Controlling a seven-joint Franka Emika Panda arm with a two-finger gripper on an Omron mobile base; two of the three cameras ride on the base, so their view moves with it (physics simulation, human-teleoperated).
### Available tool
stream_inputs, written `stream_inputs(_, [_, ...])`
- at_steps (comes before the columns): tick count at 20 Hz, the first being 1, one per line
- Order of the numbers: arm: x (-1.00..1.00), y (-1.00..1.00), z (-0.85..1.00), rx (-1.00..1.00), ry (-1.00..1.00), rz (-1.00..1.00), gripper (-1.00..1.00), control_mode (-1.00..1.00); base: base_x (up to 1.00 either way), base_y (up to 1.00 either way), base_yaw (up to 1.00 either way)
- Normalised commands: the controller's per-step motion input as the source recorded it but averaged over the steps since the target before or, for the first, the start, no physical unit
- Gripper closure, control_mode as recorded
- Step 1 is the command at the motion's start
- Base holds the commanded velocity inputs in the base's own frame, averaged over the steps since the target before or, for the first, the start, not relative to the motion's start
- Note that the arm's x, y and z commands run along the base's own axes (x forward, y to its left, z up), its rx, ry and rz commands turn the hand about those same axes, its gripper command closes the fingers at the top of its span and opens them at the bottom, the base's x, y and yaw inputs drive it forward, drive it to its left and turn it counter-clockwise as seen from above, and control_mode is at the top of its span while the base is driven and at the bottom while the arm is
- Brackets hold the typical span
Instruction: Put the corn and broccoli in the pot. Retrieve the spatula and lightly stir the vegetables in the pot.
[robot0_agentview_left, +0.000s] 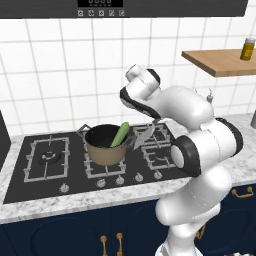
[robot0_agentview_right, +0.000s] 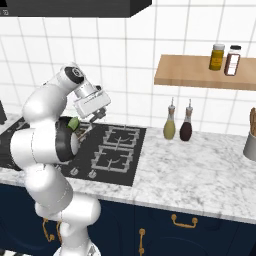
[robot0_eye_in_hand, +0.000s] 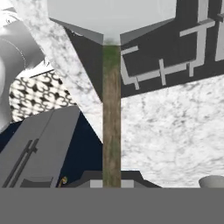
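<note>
Marble counter (robot0_agentview_left: 45, 202) carries a black hob (robot0_agentview_left: 75, 157); pincer (robot0_eye_in_hand: 111, 181) clamped on the spatula (robot0_agentview_left: 144, 136) beside the pot (robot0_agentview_left: 106, 145).

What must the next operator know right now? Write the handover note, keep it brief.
Gripper: shut on the spatula, clamped on its thin handle, with the blade pointing away from the hand.
Pot: on the hob's middle burner.
Corn: in the pot, leaning against its right rim.
Broccoli: I can't make it out inside the pot, so check.
Done: corn is in and the spatula is retrieved.
Left: the blade hangs just right of the pot's rim. Lower it in and stir lightly.
</note>
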Motion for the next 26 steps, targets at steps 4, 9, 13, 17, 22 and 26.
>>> stream_inputs(4, [0.13, 0.42, 0.57, -0.11, 0.00, -0.09, 1.00, -1.00, 0.00, 0.00, 0.00])
stream_inputs(9, [0.20, 0.49, 0.39, -0.13, 0.00, -0.10, 1.00, -1.00, 0.00, 0.00, 0.00])
stream_inputs(13, [-0.60, 0.06, 0.31, -0.04, -0.11, -0.02, 1.00, -1.00, 0.00, 0.00, 0.00])
stream_inputs(17, [-0.64, 0.00, 0.16, -0.04, -0.13, 0.00, 1.00, -1.00, 0.00, 0.00, 0.00])
stream_inputs(22, [-0.43, 0.00, 0.24, -0.05, -0.09, 0.00, 1.00, -1.00, 0.00, 0.00, 0.00])
stream_inputs(26, [-0.01, 0.01, 0.60, -0.01, -0.01, 0.00, 1.00, -1.00, 0.00, 0.00, 0.00])
